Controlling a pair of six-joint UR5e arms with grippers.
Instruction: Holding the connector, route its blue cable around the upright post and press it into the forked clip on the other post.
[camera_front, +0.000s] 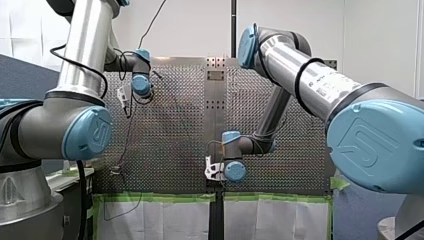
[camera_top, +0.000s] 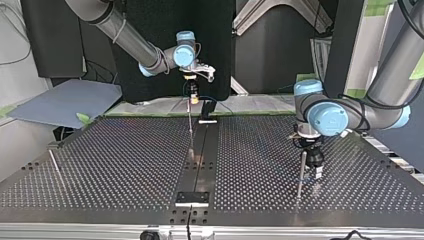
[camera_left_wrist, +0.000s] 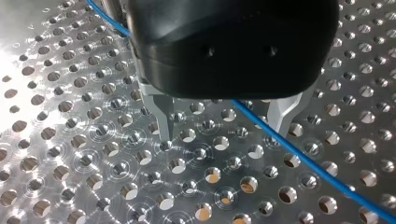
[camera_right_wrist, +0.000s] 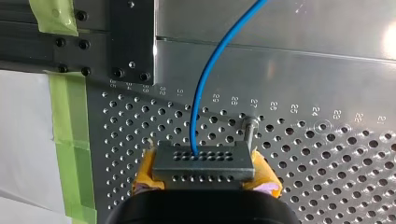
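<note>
Our left hand (camera_left_wrist: 225, 130), black with metal fingers (camera_left_wrist: 164, 119), hung close over the perforated metal tabletop (camera_left_wrist: 70, 140). Its fingers were spread wide and gripped nothing. The thin blue cable (camera_left_wrist: 308, 158) ran across the tabletop between them, nearer one finger. Our right hand (camera_right_wrist: 205, 179) was clamped by its yellow pads (camera_right_wrist: 147, 173) on the grey perforated metal connector (camera_right_wrist: 203, 164), from which the cable rose. A short metal post (camera_right_wrist: 251, 128) stood just beside the connector.
</note>
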